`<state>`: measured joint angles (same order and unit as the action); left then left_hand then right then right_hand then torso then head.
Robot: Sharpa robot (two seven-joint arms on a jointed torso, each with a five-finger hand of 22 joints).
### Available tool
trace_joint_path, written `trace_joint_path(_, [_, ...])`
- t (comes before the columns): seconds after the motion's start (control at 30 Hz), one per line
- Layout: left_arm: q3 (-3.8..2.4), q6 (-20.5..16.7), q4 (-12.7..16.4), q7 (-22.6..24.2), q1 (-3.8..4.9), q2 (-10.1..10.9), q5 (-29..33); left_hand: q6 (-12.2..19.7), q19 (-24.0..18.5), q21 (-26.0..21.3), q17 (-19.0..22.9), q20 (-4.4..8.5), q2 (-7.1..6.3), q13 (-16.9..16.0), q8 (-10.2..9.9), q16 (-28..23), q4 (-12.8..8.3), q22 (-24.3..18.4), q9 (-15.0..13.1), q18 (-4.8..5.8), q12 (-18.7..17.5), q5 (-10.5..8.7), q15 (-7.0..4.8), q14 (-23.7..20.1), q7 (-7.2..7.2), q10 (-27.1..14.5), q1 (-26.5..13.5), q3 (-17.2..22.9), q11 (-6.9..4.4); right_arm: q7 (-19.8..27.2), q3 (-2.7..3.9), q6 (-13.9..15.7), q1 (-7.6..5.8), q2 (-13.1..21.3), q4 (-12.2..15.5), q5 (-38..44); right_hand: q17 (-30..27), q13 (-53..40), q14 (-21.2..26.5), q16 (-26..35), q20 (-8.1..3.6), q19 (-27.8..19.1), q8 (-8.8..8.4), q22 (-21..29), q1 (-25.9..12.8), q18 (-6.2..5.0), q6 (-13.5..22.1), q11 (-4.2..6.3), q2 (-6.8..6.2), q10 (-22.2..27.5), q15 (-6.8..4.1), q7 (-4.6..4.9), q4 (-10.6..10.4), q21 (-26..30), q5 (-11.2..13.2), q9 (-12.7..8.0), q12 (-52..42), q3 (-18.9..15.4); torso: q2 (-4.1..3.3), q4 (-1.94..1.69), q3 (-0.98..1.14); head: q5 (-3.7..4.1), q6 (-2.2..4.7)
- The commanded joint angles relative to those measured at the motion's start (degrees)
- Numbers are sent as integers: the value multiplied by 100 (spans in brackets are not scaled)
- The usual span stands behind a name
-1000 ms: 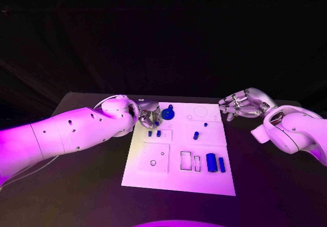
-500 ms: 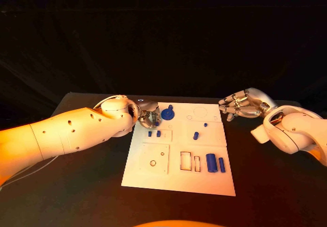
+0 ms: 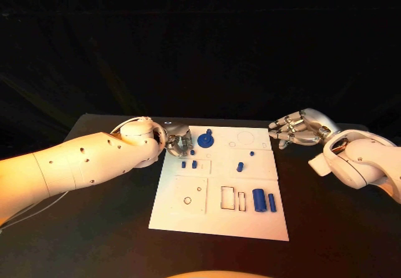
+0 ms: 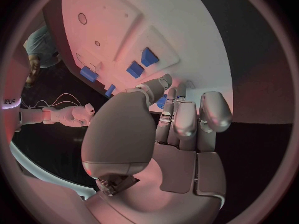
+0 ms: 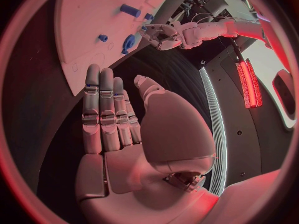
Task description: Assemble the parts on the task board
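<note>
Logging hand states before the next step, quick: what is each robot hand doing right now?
Left robot hand: at the task board's far left corner, fingertips at a small blue part; grip cannot be told.
Right robot hand: open, holding nothing.

left hand (image 4: 181,129) above task board (image 4: 187,40), blue parts (image 4: 142,62)

White task board (image 3: 219,217) flat mid-table, small blue parts (image 3: 259,200) scattered on it.

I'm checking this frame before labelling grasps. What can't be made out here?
- Whether the left robot hand holds the small blue part: head view, it shows beside the fingertips, contact unclear; left wrist view, only a sliver shows between the fingers.
- The shapes of the blue parts on the task board: head view, too small.
- The board's near end: right wrist view, cut off by the circle's rim.
</note>
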<state>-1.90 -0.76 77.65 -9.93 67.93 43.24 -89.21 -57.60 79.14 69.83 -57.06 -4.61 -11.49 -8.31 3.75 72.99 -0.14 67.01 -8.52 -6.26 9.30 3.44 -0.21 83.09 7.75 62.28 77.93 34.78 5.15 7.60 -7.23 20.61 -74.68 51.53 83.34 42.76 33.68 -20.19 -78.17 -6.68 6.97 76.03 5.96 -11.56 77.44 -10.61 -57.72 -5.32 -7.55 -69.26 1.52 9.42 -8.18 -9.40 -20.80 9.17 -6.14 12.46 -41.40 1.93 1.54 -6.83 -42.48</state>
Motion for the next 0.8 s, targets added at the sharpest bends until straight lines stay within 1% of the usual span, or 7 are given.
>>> trace_joint_path(0.03, [-1,-154,-39,16,1,24,-26,29,-4,-22,-17,-44,-54,8,-22,28,3,-9,9,58,-37,22,40,25,5,-62,-7,31,0,-92,4,-136,4,-11,-16,405,19,49,-1,22,10,-4,36,6,91,17,21,-13,-7,57,-6,33,72,-3,71,9,45,25,4,1,0,3,9])
trace_joint_path(0.33, [-11,-823,8,369,39,300,619,-324,32,9,-42,-29,6,-12,163,81,-22,15,-19,61,151,19,4,48,26,144,77,168,-50,-306,4,-456,10,-25,53,1771,680,296,-828,-923,-300,864,32,-423,450,42,-201,128,70,11,-268,-104,413,-773,216,11,81,294,5,23,5,53,57])
trace_joint_path(0.43, [-15,-1168,73,593,92,516,1527,-504,-139,-304,13,-1,23,-47,256,60,-56,-327,-46,-23,273,17,-25,29,17,298,119,175,-86,-503,4,-515,11,-29,167,2637,1339,391,-858,-1910,-359,968,-41,-635,452,58,-252,145,55,-5,-307,-143,477,-1056,246,-12,92,418,6,37,12,153,94])
trace_joint_path(0.57, [-13,-1469,219,1025,127,812,3447,-565,-365,-698,211,42,65,-129,282,-49,-109,-734,-43,-113,476,14,-62,-53,30,525,166,153,-132,-922,4,-555,12,-61,345,3811,2311,506,-902,-3394,-388,1021,-125,-1658,401,188,-331,162,19,49,-316,-170,516,-2116,470,-30,123,618,8,41,7,336,142])
trace_joint_path(0.67, [0,-1501,387,1409,135,974,4844,-513,-818,-1483,2076,18,104,-142,249,-1295,-74,-1509,-10,-264,507,15,-27,-810,70,381,82,66,-96,-1199,4,-591,12,-129,398,4420,2777,563,-932,-4115,-409,1052,-161,-2349,335,266,-370,151,-32,95,-302,-184,510,-2812,601,-34,138,716,11,54,-2,422,165])
trace_joint_path(0.7, [21,-1438,522,1688,136,1063,5701,-504,-1003,-1840,2593,1,120,-147,245,-1670,-16,-1857,0,-333,528,12,-6,-992,82,335,-12,-23,-85,-1353,4,-625,12,-193,402,4750,2974,595,-939,-4428,-403,1058,-185,-2648,297,309,-382,145,-59,117,-313,-189,505,-3114,625,-38,141,778,14,47,-7,478,180])
trace_joint_path(0.8, [59,-1264,734,2070,135,1171,6745,-482,-1282,-2388,2780,-25,149,-160,239,-1900,58,-2371,14,-427,575,6,17,-1125,90,284,-125,-210,-73,-1531,1,-653,14,-295,394,5140,3230,648,-941,-4835,-416,1032,-214,-3076,228,349,-383,159,-115,156,-282,-175,494,-3538,634,-46,143,866,15,33,-13,547,194])
